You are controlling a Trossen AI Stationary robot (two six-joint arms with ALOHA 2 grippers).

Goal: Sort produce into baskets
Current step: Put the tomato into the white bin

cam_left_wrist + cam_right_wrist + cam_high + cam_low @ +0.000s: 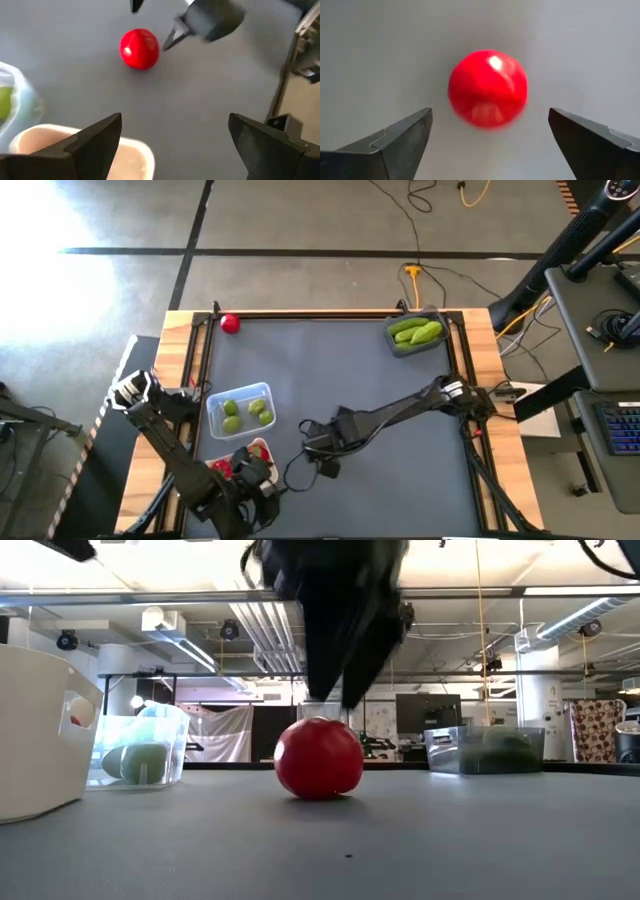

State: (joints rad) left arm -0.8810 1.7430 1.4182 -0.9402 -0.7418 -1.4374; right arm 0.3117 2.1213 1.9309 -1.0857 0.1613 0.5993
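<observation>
Tomato (487,88) lies on the dark mat (340,370) just beyond the right gripper (490,145), between its wide-open fingers (395,142), untouched. In the high view the gripper hides it. Left gripper (175,142), also wide and empty, hovers over the cream basket (80,150).

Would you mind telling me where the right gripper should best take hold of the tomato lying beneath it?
Across its widest middle, from straight above. The tomato is a round ball resting free on the mat, and the right gripper already hangs open, one finger on each side.
</observation>
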